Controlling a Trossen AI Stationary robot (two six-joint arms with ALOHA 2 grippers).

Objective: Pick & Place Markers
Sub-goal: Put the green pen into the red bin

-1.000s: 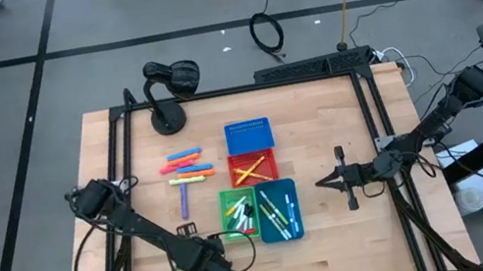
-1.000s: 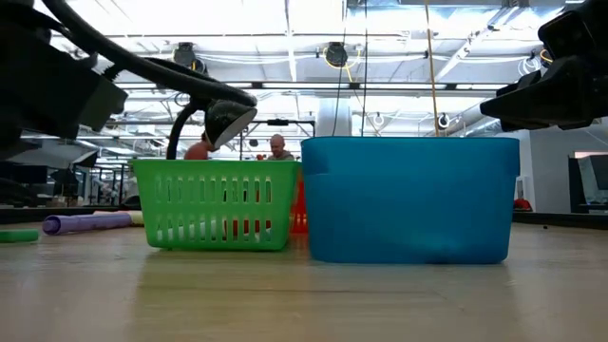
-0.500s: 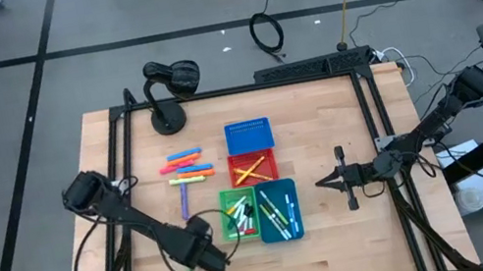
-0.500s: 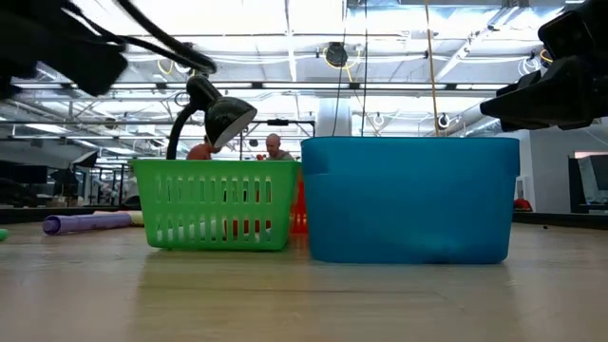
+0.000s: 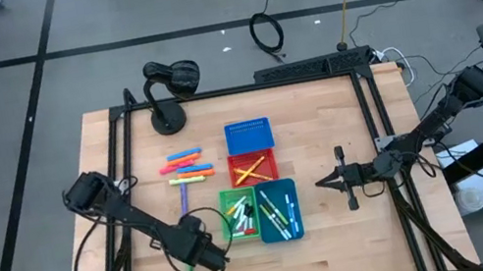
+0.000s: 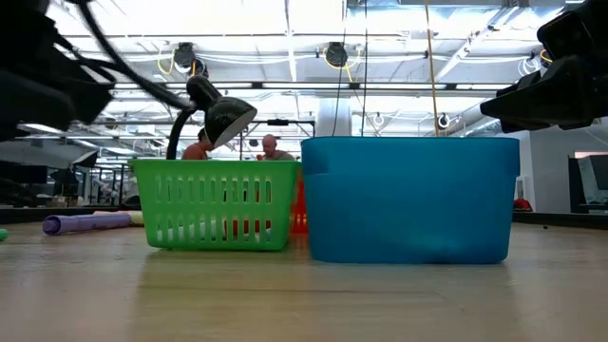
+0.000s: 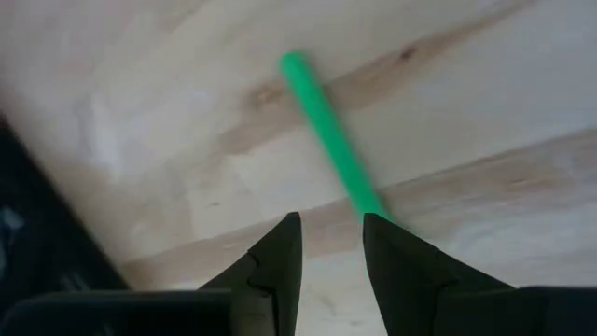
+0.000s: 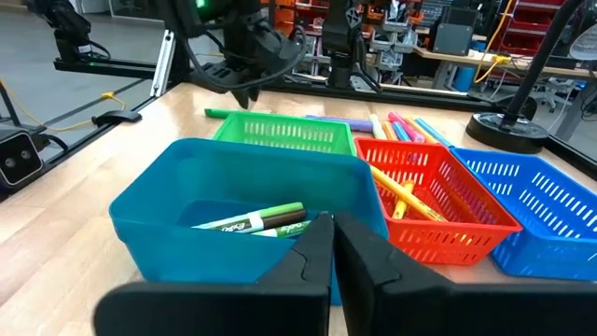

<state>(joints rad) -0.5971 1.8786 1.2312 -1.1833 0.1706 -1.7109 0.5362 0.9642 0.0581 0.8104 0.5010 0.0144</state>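
A green marker [image 7: 326, 131] lies flat on the wood near the table's near-left part, beside the green bin [image 5: 239, 213]. My left gripper [image 7: 331, 229] points down over its near end, open, with bare wood between the fingers. In the right wrist view it hangs just above that marker [image 8: 224, 114]. Several more markers [image 5: 185, 165] and a purple one [image 5: 184, 200] lie loose left of the bins. My right gripper [image 5: 322, 182] waits shut, level, right of the teal bin [image 5: 279, 211]. My left gripper comes from above, slanting down. One fingertip [image 7: 378, 229] covers the green marker's near end [image 7: 366, 198], which lies on the table and runs away from that finger. Whether the finger touches the marker, I cannot tell.
Four bins stand mid-table: blue [image 5: 249, 136], red [image 5: 254, 166] with orange and yellow markers, green and teal with markers inside. A black desk lamp [image 5: 164, 89] stands at the far left. Bare wood lies along the near edge and at the right.
My left gripper has rolled about its own axis and gone a little toward the far edge and up. Its fingers keep the same gap. The green marker's end has shifted on the table, showing less in the low view than before.
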